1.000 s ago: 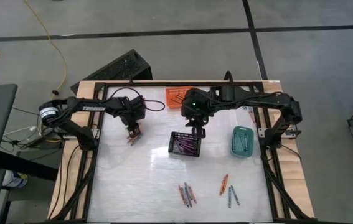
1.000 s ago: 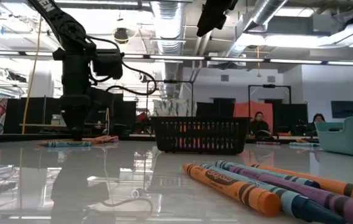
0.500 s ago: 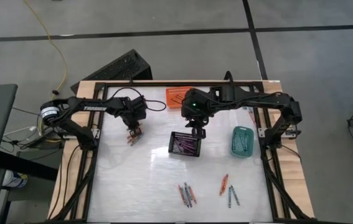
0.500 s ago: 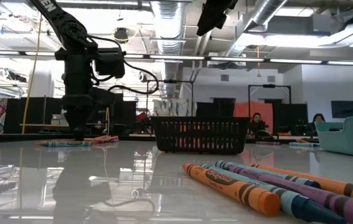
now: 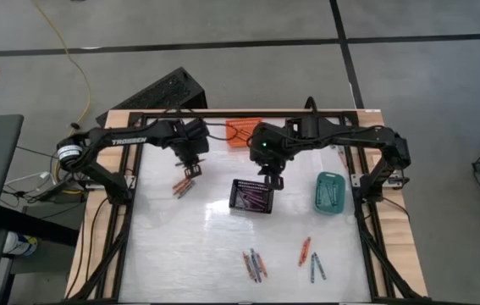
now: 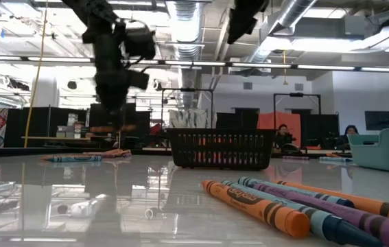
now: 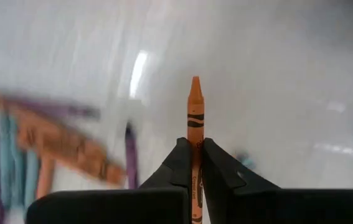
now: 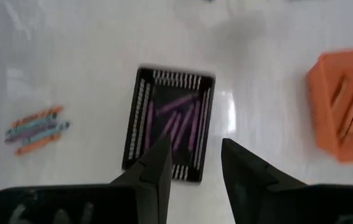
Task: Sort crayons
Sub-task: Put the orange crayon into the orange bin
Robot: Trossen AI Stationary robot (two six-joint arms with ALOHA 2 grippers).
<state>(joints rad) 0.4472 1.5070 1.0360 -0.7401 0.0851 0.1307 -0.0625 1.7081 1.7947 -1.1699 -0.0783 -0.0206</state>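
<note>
Presently, left of the black basket (image 5: 253,196): left gripper (image 5: 192,169), raised, pinching one orange crayon (image 7: 194,122). Above that basket: right gripper (image 5: 272,182), fingers spread, empty. Purple crayons (image 8: 181,122) lay inside it.

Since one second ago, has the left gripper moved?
Yes. The left gripper, shut on an orange crayon, rose off the crayon pile and shifted toward the orange basket.
</note>
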